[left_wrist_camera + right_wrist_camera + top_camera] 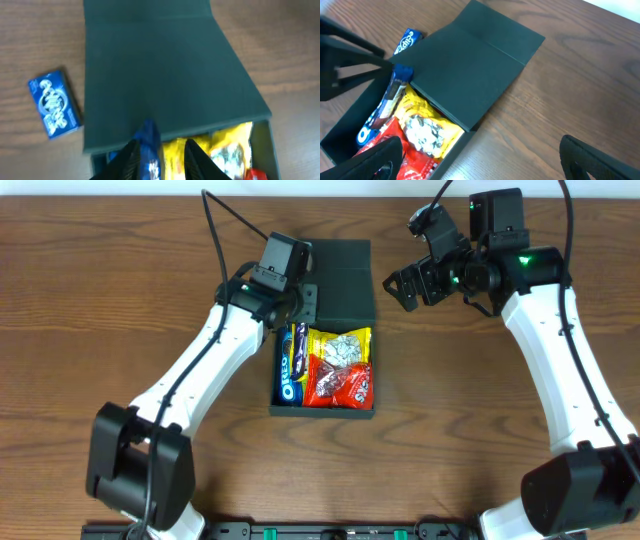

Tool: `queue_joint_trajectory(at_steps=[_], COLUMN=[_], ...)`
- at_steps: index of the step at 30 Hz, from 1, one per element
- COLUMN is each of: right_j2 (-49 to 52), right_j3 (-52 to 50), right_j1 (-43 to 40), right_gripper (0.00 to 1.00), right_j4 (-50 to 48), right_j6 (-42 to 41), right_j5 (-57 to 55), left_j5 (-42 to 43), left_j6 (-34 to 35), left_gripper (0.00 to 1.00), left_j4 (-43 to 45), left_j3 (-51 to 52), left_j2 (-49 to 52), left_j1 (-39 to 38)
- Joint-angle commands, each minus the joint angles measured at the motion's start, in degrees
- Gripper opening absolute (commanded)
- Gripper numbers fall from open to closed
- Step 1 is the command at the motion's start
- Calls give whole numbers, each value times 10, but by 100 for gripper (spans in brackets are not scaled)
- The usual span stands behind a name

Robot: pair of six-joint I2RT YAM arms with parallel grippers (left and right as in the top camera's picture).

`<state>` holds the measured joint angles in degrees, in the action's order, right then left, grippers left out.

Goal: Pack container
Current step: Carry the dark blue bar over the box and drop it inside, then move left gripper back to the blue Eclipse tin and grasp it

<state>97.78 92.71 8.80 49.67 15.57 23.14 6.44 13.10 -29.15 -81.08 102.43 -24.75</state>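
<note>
The dark green-black container (325, 412) stands open at the table's middle, its flap lid (340, 270) lying back. Inside are an Oreo pack (290, 375), a yellow packet (340, 345) and a red packet (340, 385). My left gripper (297, 315) is over the box's back left corner. In the left wrist view its fingers (161, 162) are apart, around the top of a slim blue packet (150, 145) that stands on edge against the left finger. My right gripper (412, 285) is open and empty above the table, right of the lid (470, 70).
A small blue packet (54, 102) lies on the wooden table left of the lid. It also shows in the right wrist view (407, 40). In the overhead view my left arm hides it. Bare wood surrounds the box (455, 150).
</note>
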Motion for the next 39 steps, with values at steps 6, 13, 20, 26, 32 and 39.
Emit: queue_joint_trajectory(at_steps=[6,13,20,26,32,39], right_j2=[-3,-3,-3,-3,-3,-3], right_j3=[5,5,5,5,5,5], right_j1=[-6,-6,-6,-6,-6,-6], right_gripper=[99,99,99,99,99,99], right_j4=[0,0,-1,-2,-2,-2], right_j6=[-8,-7,-7,-7,-8,-8], right_j5=[0,0,0,0,0,0], left_j5=[-6,-25,-24,-24,-23,-21], left_j6=[-9,-16,-15,-16,-20,-39], left_gripper=[30,28,16,16,10,6], left_j4=[28,-37,-96,-107,-116,-156], left_j3=[-6,-6,-7,-9,-9,-8], left_j2=[68,73,73,45,7,-1], left_j1=[3,3,3,3,2,-16])
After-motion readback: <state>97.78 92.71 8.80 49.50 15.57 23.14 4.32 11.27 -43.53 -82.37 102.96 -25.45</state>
